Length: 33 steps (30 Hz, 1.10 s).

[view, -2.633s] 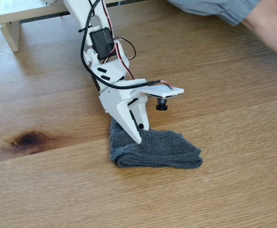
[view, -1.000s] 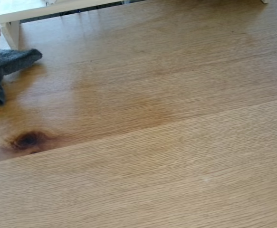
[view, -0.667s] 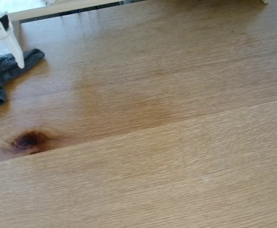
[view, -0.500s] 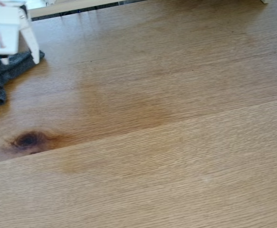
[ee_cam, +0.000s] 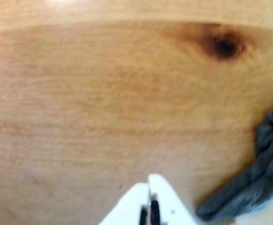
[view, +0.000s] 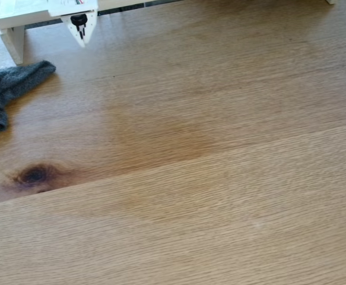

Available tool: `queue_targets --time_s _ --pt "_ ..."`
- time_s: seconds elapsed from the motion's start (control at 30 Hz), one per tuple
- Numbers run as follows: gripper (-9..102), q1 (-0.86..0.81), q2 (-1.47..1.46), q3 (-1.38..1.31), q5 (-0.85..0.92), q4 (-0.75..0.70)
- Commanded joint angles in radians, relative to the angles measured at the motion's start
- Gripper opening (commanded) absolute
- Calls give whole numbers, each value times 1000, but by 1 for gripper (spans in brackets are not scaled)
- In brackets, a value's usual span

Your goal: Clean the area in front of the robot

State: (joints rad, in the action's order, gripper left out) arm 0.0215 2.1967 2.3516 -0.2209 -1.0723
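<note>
The area is a light-brown oak tabletop (view: 220,196) with a darker patch (view: 161,139) and a dark knot (view: 35,175). The robot's white gripper (view: 82,40) hangs at the top edge of the fixed view, with a black camera lens on its plate. It is above and to the right of a crumpled grey cloth (view: 6,89) and apart from it. In the wrist view the gripper (ee_cam: 149,180) enters from the bottom. Its two pointed fingers are pressed together with nothing between them. There the cloth (ee_cam: 258,183) lies at the lower right and the knot (ee_cam: 223,47) at the upper right.
A white shelf-like frame (view: 12,35) stands at the top left, just behind the cloth. The cloth lies against the left edge of the fixed view.
The gripper dragged the cloth from mid-table to the far left, then left it there and moved up and right to the top edge. A person's arm at the top right is gone.
</note>
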Motion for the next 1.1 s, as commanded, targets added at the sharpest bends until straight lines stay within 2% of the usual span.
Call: queue_targets --time_s 0.0,0.2,0.33,0.5,0.67,0.83,0.9,1.07 --pt "0 9 133 63 -23 -57" --pt "0 -6 546 489 109 -20" --pt "0 5 813 724 144 -72" --pt "0 43 979 899 172 -124" --pt "0 64 1078 1014 175 -176" --pt "0 98 1108 1012 170 -195" --pt "10 86 1108 1012 189 -195" --pt "8 84 1108 1012 189 -195"
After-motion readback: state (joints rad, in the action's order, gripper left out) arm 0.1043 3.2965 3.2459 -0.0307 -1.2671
